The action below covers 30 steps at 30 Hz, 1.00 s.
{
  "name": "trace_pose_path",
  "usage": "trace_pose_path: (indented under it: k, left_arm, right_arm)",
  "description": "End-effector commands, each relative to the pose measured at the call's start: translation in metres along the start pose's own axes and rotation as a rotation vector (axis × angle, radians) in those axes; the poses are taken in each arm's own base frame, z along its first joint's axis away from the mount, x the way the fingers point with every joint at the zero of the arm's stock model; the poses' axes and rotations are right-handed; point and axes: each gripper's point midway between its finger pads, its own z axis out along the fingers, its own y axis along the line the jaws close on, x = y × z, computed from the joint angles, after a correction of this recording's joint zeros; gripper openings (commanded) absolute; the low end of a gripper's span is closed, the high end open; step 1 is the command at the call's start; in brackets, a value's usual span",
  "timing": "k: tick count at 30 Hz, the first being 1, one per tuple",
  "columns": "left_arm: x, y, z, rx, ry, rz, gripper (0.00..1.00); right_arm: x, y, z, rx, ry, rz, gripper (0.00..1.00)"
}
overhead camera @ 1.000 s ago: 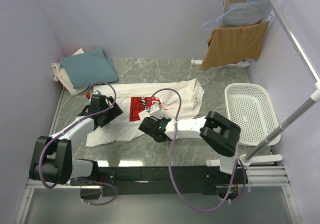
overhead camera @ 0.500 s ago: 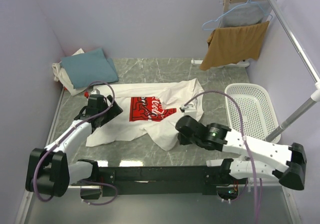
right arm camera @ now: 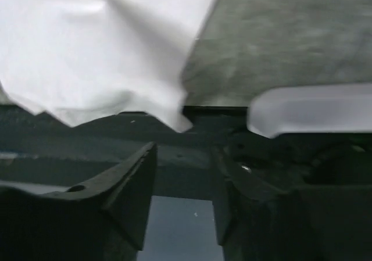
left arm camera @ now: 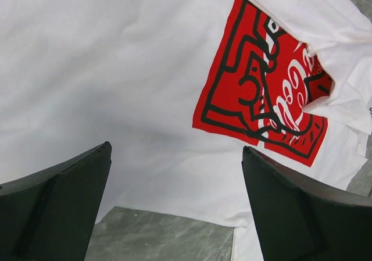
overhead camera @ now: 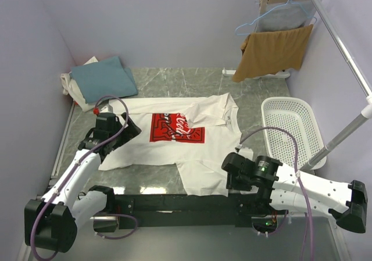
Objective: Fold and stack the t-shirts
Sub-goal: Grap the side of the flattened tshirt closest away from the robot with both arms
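Lilac walls close off three sides; between them lies a grey-green marbled tabletop (overhead camera: 174, 81), hard, smooth and faintly glossy.

Item 1: white t-shirt (overhead camera: 174, 150). Thin, limp cloth, spread face-up across the middle of the tabletop, its near hem reaching the near edge in front of my right arm. It carries a red rectangular print (overhead camera: 177, 127) with black and white line work. A flap of the shirt's own cloth lies over the print's upper right corner.

Item 2: white plastic basket (overhead camera: 289, 99). Oblong, perforated and rigid, at the right of the tabletop, apart from the shirt.

Item 3: teal t-shirt (overhead camera: 103, 78). Folded into a soft pad at the far left corner, resting on item 4.

Item 4: off-white t-shirt (overhead camera: 71, 89). Only its rumpled edges show from under the teal one.

Item 5: my left end effector (left arm camera: 176, 156). Fingers spread to their widest and empty, poised over the white shirt's left side, beside the print.

Item 6: my right end effector (right arm camera: 183, 156). Fingers apart with nothing between them, low at the near edge, with the hem's corner just beyond the tips.

Hazards, as I judge them: the hem appears to overhang the edge, so a careless pass of my right fingers could snag it and drag the shirt off. Folding over the stray flap would lock in a crease and leave a lopsided stack.
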Motion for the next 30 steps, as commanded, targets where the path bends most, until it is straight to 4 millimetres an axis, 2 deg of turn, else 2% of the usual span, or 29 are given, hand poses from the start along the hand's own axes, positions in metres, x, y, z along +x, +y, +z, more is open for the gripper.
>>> trace_pose_path:
  k: [1,2,3,4,5,6,7,8,9,10,11,12,13,14,15,16,17,18,20,21,22,24,30]
  left_arm:
    - [-0.023,-0.008,-0.008,-0.021,-0.056,0.018,1.0]
    - [-0.027,-0.015,-0.008,0.001,-0.067,0.015,0.99]
    - [-0.032,-0.019,-0.006,0.012,-0.084,-0.001,0.99]
    - [-0.034,-0.02,0.0,0.014,-0.086,-0.012,0.99]
    - [-0.038,-0.025,0.003,0.027,-0.094,-0.01,0.99]
    - [-0.056,-0.036,0.005,0.055,-0.153,-0.005,1.0]
    - [-0.057,-0.036,0.016,0.035,-0.142,-0.007,0.99]
    - [-0.065,-0.038,0.022,0.029,-0.16,-0.006,1.0]
    - [-0.084,-0.049,0.024,0.038,-0.206,0.003,0.99]
    - [-0.08,-0.045,0.042,0.004,-0.17,0.005,0.99]
    - [-0.085,-0.048,0.048,-0.006,-0.166,0.008,0.99]
    - [-0.098,-0.057,0.052,-0.002,-0.185,0.013,0.99]
    - [-0.095,-0.05,0.068,-0.043,-0.166,0.006,0.99]
    - [-0.097,-0.052,0.076,-0.047,-0.161,-0.001,0.99]
    - [-0.103,-0.059,0.081,-0.031,-0.169,0.002,0.99]
    - [-0.101,-0.059,0.092,-0.028,-0.159,0.0,0.99]
    - [-0.1,-0.06,0.097,-0.022,-0.151,-0.01,0.99]
    - [-0.1,-0.062,0.102,-0.019,-0.148,-0.014,0.99]
    - [-0.093,-0.058,0.112,-0.03,-0.119,-0.013,0.99]
    - [-0.091,-0.056,0.114,-0.039,-0.112,-0.011,0.99]
    - [-0.089,-0.053,0.116,-0.048,-0.108,-0.007,0.99]
    - [-0.085,-0.05,0.116,-0.052,-0.101,-0.004,0.99]
    - [-0.082,-0.049,0.116,-0.049,-0.087,0.006,0.99]
  right_arm:
    - [-0.049,-0.011,-0.038,0.106,-0.224,0.139,0.58]
    - [-0.077,-0.002,-0.054,0.084,-0.348,0.141,0.64]
    - [-0.091,0.005,-0.058,0.08,-0.398,0.118,0.66]
    - [-0.115,0.021,-0.064,0.034,-0.479,0.147,0.68]
    - [-0.134,0.022,-0.067,0.059,-0.536,0.088,0.69]
    - [-0.15,0.03,-0.062,0.068,-0.536,0.071,0.7]
    - [-0.187,0.034,-0.061,0.041,-0.598,0.15,0.7]
    - [-0.203,0.033,-0.055,0.054,-0.61,0.086,0.7]
    - [-0.213,0.044,-0.037,0.022,-0.561,0.069,0.7]
    - [-0.24,0.053,-0.034,-0.023,-0.607,0.093,0.7]
    - [-0.263,0.049,-0.033,-0.018,-0.625,0.091,0.7]
    - [-0.273,0.051,-0.011,0.002,-0.578,0.077,0.69]
    - [-0.287,0.057,-0.006,-0.012,-0.58,0.073,0.69]
    - [-0.309,0.06,-0.009,-0.028,-0.588,0.069,0.68]
    - [-0.312,0.068,0.015,-0.048,-0.516,0.05,0.68]
    - [-0.317,0.069,0.022,-0.043,-0.503,0.052,0.67]
    - [-0.332,0.068,0.023,-0.047,-0.508,0.074,0.64]
    - [-0.334,0.066,0.041,-0.036,-0.467,0.083,0.62]
    - [-0.336,0.063,0.054,-0.064,-0.431,0.133,0.56]
    - [-0.34,0.053,0.062,-0.074,-0.411,0.173,0.55]
    - [-0.342,0.056,0.065,-0.123,-0.403,0.193,0.53]
    - [-0.341,0.043,0.072,-0.111,-0.395,0.246,0.51]
    - [-0.328,0.04,0.076,-0.14,-0.359,0.272,0.5]
